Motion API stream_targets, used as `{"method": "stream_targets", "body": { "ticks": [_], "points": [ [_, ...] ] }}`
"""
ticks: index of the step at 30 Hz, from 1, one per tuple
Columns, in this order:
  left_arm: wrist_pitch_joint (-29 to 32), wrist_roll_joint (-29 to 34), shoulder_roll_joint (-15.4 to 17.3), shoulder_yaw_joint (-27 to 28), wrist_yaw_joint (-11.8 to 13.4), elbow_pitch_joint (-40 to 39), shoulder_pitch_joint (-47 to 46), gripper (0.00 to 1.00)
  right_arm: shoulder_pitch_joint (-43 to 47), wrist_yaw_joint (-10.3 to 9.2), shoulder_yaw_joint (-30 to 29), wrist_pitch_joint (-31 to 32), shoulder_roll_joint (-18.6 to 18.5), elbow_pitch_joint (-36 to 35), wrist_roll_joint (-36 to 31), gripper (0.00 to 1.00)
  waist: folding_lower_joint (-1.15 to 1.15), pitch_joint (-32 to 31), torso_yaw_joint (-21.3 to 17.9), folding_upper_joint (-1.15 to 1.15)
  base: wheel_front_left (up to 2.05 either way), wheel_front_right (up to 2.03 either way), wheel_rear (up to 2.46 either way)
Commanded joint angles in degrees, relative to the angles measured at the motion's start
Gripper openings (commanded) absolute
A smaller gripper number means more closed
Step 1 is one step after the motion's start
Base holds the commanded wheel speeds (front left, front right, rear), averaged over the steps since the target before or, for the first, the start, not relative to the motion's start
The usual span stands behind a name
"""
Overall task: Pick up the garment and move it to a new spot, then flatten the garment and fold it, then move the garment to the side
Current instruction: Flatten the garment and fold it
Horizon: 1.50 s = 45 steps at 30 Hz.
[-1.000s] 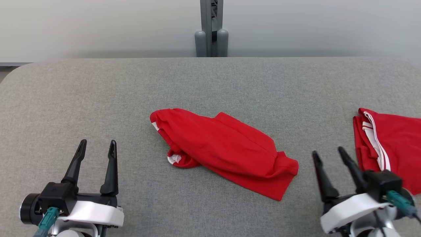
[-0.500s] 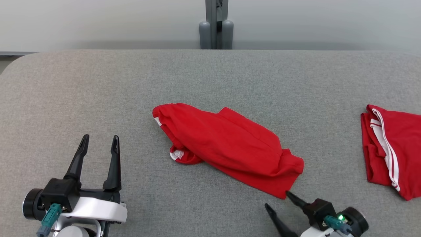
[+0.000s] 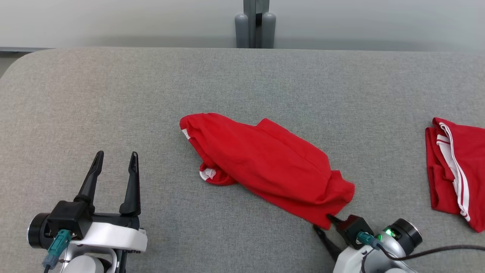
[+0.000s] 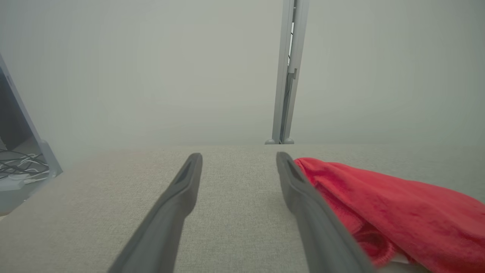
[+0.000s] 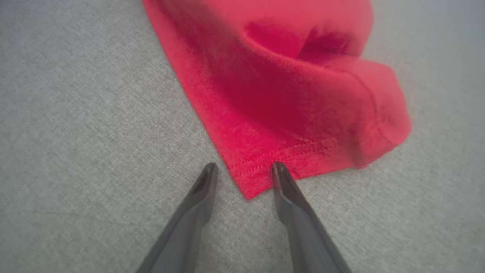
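From where I stand, the broad grey fabric-covered table [image 3: 113,94] takes up nearly everything. The crumpled red cloth garment [image 3: 265,167] lies near its centre, a long heap slanting from 10 o'clock down to 4 o'clock. A second red garment with white stripes [image 3: 454,170] sits well apart at the table's 3 o'clock edge (folded flat over itself, and not the one being reached for, I'd judge). A grey metal post [image 3: 254,22] rises beyond the far edge at 12 o'clock.

The step in hand looks to be the first pick-up, taken at the heap's 4 o'clock end. To do it well, I'd want the fingers pushed deeper onto the hemmed corner [image 5: 250,182], so they bite past the stitching and not just on the very point. They should stay low against the table, close fully before any lift, then rise straight so the cloth unrolls and doesn't drag.

The right gripper [image 5: 244,166] is at that corner. Its two dark fingers [image 5: 295,212] stand moderately apart and straddle the point of the hem. One tip seems to touch the hem's edge, the other rests over bare table just beside it, and nothing is pinched yet. The left gripper [image 3: 116,154] hangs at the table's 8 o'clock, fingers spread wide, holding nothing.
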Motion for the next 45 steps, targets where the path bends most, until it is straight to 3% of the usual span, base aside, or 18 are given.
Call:
{"method": "stream_targets", "body": {
  "ticks": [1,7,14,18,22,25,30,36,45],
  "points": [
    [-0.18,-0.21,0.17,0.41,-0.27,0.13,-0.97,1.00,0.08,-0.02,0.68,1.82,-0.64,1.63,0.69,0.00,0.00,0.13,-0.07,0.00,0.00,0.00,0.00],
    [-0.18,0.02,-0.07,1.34,-0.57,0.50,-0.98,1.00,-0.75,0.06,7.07,7.91,-2.40,-4.84,8.48,0.00,0.00,0.37,-0.95,0.00,0.00,0.00,0.00],
    [-0.18,0.47,-0.13,2.26,-1.11,0.83,-0.64,1.00,-0.75,0.00,12.85,24.14,-10.31,-26.29,24.98,0.00,0.00,0.20,-2.34,0.00,0.00,0.00,0.00],
    [-0.18,0.71,-0.30,2.54,-1.48,0.77,-0.92,1.00,0.60,-0.01,10.17,32.10,-14.13,-38.41,33.11,0.00,0.00,0.35,-2.46,0.00,0.00,0.00,0.00],
    [-0.18,0.75,-0.47,2.82,-1.81,0.83,-0.92,1.00,1.95,-0.01,3.07,35.88,-13.33,-48.28,42.27,0.00,0.00,0.59,-2.39,0.00,0.00,0.00,0.00],
    [-0.18,0.81,-0.80,2.72,-2.07,0.96,-1.10,1.00,0.88,-0.01,-4.48,35.49,-12.19,-51.19,44.95,0.00,0.00,0.76,-2.08,0.00,0.00,0.00,0.00],
    [-0.18,0.94,-1.18,2.53,-2.53,1.20,-1.68,1.00,-1.66,-0.02,-14.71,34.00,-10.02,-47.29,47.70,0.00,0.00,1.40,-1.47,0.00,0.00,0.00,0.00],
    [-0.18,1.37,-1.44,1.73,-3.67,1.71,-3.68,1.00,-8.28,0.01,-22.94,29.58,-7.24,-31.85,47.60,0.00,0.00,4.11,0.10,0.00,0.00,0.00,0.00],
    [-0.18,2.17,-2.78,1.00,-5.58,2.79,-7.20,1.00,-17.40,0.01,-19.96,19.83,-7.91,-10.18,44.85,0.00,0.00,7.60,2.76,0.00,0.00,0.00,0.00]
  ]
}}
